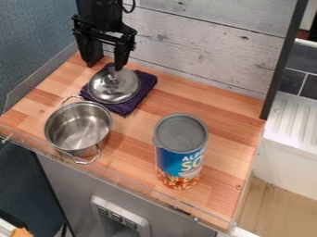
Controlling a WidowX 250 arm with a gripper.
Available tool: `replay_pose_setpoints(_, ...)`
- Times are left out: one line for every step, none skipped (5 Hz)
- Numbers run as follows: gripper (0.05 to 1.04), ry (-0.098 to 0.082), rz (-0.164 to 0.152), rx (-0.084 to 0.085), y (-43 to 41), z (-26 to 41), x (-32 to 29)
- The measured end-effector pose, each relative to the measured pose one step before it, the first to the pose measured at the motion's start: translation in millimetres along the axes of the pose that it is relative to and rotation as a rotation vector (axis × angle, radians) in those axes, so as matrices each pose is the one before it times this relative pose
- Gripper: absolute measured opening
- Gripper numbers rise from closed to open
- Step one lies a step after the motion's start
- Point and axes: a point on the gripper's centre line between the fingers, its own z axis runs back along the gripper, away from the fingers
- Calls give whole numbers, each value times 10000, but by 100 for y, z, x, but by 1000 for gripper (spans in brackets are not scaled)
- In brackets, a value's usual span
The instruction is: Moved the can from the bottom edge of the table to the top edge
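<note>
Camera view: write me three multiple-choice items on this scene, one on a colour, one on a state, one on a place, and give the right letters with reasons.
1. What colour is the cap on top of the can?
A) red
B) yellow
C) grey

2. How does the steel pot stand?
A) upright and uncovered
B) upside down
C) tipped on its side

3. Where does the pot lid rest?
A) on top of the can
B) on the dark purple cloth
C) inside the steel pot

Right letters:
1. C: the round cap over the can's blue label is grey.
2. A: its open rim faces up and its inside is in plain view.
3. B: the dark purple cloth spreads out from under the pot lid.
</note>
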Motion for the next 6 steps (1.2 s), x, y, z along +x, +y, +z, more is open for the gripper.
replay_pose_setpoints(1001,433,-43,-80,-369,-1518,-628)
replay_pose_setpoints(1001,80,-657,-27,-1496,-328,-3556)
replay_pose_setpoints(1001,-739,-633,280,-1974,1632,-3565)
replay_pose_setpoints(1001,-361,-763,-294,-2419,966,-4048)
replay_pose_setpoints(1001,-56,-905,-238,-3020,-239,-1627)
replay_pose_setpoints(1001,-124,-601,-286,-2648,29,-446)
